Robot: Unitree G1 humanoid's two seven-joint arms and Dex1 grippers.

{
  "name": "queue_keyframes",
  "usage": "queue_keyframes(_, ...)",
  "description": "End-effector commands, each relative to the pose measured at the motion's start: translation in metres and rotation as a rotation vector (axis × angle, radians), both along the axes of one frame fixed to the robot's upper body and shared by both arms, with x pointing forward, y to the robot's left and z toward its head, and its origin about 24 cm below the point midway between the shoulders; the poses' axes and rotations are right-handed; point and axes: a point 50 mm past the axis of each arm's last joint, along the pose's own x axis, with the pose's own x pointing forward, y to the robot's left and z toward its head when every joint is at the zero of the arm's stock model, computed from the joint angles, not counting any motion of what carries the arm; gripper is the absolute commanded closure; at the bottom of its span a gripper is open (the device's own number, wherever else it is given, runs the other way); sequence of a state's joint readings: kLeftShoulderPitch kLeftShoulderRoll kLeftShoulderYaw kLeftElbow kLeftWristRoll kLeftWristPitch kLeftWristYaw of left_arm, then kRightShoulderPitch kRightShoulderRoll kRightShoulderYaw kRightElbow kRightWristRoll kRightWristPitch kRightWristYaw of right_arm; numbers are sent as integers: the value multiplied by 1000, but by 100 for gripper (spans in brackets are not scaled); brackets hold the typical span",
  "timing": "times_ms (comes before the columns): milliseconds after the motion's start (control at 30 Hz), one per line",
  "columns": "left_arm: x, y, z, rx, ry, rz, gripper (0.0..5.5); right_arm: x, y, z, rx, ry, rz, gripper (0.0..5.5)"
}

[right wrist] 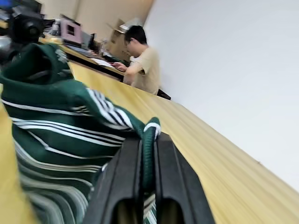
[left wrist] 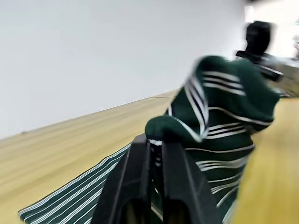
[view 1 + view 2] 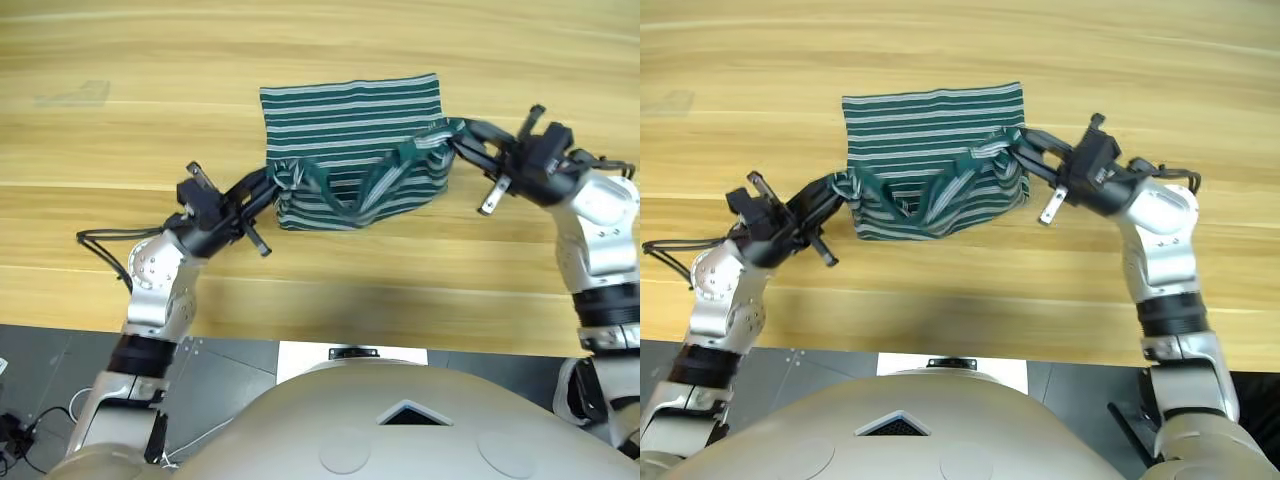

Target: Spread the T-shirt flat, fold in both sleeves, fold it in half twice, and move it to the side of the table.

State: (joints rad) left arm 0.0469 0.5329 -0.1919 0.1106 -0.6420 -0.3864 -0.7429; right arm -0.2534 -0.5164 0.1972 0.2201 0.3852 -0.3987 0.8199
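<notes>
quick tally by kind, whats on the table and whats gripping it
T-shirt, green with white stripes: 1
hands shut on the shirt's raised edge: 2, the left hand and the right hand
table, wooden: 1
total: 4

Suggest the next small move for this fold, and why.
Probably carry both held corners forward and lower them onto the far edge. The left gripper and right gripper have jaws shut on the near corners of the T-shirt, raised off the table. The near edge sags between them, while the far half lies flat.
</notes>
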Motion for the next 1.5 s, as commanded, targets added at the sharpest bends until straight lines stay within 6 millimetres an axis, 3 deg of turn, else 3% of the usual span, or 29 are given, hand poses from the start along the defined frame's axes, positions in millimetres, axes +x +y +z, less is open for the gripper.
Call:
queue_keyframes(33, 34, -8, -17, -27, 143, 136, 536, 38, 12, -17, -16, 66, -193, 539)
queue_keyframes(200, 72, -6, -37, -14, 307, 351, 536, 64, 30, -30, -14, 120, -302, 539)
queue_keyframes(367, 97, 6, -38, -61, 364, 489, 536, 85, 30, -35, -52, 159, -442, 539)
queue_keyframes(400, 100, 9, -38, -63, 366, 510, 510, 89, 28, -33, -48, 163, -473, 539)
queue_keyframes(500, 104, 11, -38, -63, 356, 517, 450, 95, 24, -33, -71, 172, -537, 453)
queue_keyframes(800, 114, 5, -34, -76, 348, 469, 309, 99, 37, -39, -123, 182, -611, 294)
queue_keyframes(933, 116, 25, -28, -128, 326, 598, 251, 97, 34, -43, -99, 190, -648, 226)
queue_keyframes(1000, 106, 33, -22, -187, 244, 614, 233, 91, 39, -43, -66, 145, -596, 209)
queue_keyframes(1100, 73, 2, -4, -234, 13, 405, 233, 82, 58, -38, -6, 61, -503, 209)
queue_keyframes(1167, 63, -20, -3, -241, -11, 331, 233, 81, 68, -38, 15, 69, -484, 209)
queue_keyframes(1367, 72, -35, -6, -402, 90, 410, 233, 80, 83, -55, -52, 166, -516, 209)
queue_keyframes(1500, 77, -40, -9, -452, 132, 443, 233, 80, 110, -55, -46, 233, -479, 209)
